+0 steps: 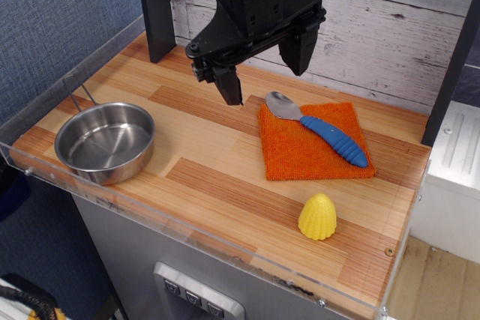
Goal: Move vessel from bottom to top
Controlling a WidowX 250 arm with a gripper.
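Observation:
The vessel (105, 142) is a round, shallow, shiny steel pan with a thin wire handle pointing up-left. It sits upright and empty on the wooden table near the left front corner. My black gripper (264, 73) hangs above the table's back middle, well to the right of the pan and apart from it. Its two fingers (229, 84) are spread wide and hold nothing.
An orange cloth (313, 142) lies right of centre with a blue-handled metal spoon (322, 128) on it. A yellow corn-shaped toy (318, 217) stands near the front right. A clear plastic rim (187, 228) edges the table. A black post (158, 9) stands at the back left.

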